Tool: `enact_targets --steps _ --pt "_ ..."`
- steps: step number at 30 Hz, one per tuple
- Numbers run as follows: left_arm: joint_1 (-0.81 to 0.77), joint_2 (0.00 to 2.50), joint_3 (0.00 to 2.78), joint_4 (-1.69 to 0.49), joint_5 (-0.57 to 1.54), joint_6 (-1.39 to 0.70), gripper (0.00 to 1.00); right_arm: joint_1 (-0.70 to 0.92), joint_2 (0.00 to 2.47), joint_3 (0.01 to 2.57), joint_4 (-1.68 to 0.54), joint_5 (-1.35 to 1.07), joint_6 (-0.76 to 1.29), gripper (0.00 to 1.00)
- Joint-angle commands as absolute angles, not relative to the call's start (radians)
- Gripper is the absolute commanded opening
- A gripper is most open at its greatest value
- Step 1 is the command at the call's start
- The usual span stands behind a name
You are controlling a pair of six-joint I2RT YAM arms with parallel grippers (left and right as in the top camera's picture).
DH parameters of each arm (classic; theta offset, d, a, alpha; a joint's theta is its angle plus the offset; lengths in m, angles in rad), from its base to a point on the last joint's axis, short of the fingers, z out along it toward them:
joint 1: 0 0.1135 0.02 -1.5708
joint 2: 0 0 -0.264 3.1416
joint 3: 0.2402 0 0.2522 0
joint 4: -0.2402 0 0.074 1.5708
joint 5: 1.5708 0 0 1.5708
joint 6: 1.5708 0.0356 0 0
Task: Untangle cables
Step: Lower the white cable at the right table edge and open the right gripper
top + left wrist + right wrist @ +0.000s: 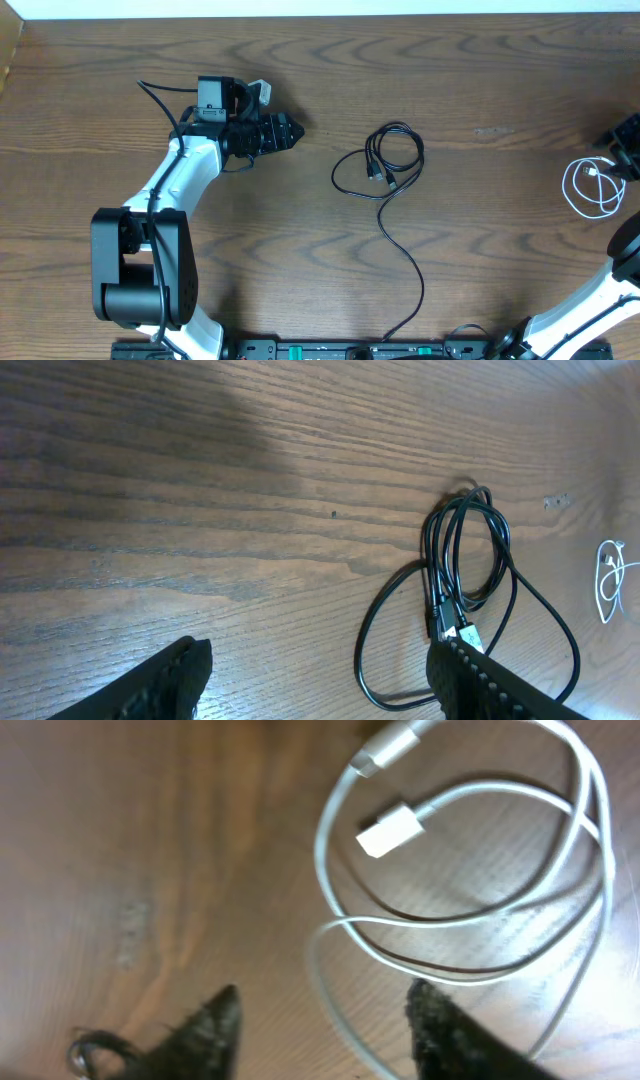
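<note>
The black cable (378,170) lies in a loose coil at the table's middle, its tail running toward the near edge. My left gripper (290,132) hovers to its left, open and empty. In the left wrist view the black cable (437,575) sits just beyond the right finger of the left gripper (320,650). The white cable (567,188) is coiled by itself at the far right, apart from the black one. My right gripper (620,155) is right over it. In the right wrist view the right gripper (322,990) stands open, a strand of the white cable (400,823) running between its fingertips.
Bare wooden tabletop (470,80) surrounds both cables. The left arm's base (248,349) stands at the near left, and the right arm (600,300) comes in from the near right corner. A pale wall edge (320,8) runs along the far side.
</note>
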State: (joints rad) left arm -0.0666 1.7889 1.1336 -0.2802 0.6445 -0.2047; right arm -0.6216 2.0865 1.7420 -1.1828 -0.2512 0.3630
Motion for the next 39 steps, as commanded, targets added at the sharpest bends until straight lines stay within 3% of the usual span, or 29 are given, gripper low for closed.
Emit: enact_targets --steps 1,9,13,15,18,26,29,31,35,39 --pt "-0.065 1.799 1.134 -0.279 0.636 -0.188 0.73 -0.607 2.091 1.669 -1.166 -0.200 0.365 0.28" --pt "-0.065 1.799 1.134 -0.279 0.636 -0.188 0.73 -0.602 2.091 1.479 -0.985 -0.200 0.365 0.29" --pt "-0.065 1.799 1.134 -0.279 0.636 -0.188 0.73 -0.602 2.091 1.422 -0.887 -0.199 0.365 0.23" --pt "-0.065 1.799 1.134 -0.279 0.636 -0.188 0.73 -0.602 2.091 1.391 -0.821 -0.200 0.365 0.19" --pt "-0.065 1.799 1.134 -0.279 0.636 -0.188 0.73 -0.601 2.091 1.354 -0.733 -0.200 0.364 0.01" --pt "-0.065 1.799 1.134 -0.279 0.636 -0.187 0.73 -0.567 2.091 1.246 -0.469 -0.201 0.342 0.01" --pt "-0.065 1.799 1.134 -0.279 0.636 -0.187 0.73 -0.548 2.091 1.245 -0.426 -0.222 0.294 0.06" --pt "-0.065 1.799 1.134 -0.279 0.636 -0.187 0.73 -0.542 2.090 1.269 -0.412 -0.258 0.283 0.09" --pt "-0.065 1.799 1.134 -0.279 0.635 -0.187 0.73 -0.540 2.090 1.374 -0.430 -0.387 0.283 0.04" --pt "-0.065 1.799 1.134 -0.279 0.635 -0.187 0.73 -0.540 2.090 1.515 -0.518 -0.425 0.282 0.12"
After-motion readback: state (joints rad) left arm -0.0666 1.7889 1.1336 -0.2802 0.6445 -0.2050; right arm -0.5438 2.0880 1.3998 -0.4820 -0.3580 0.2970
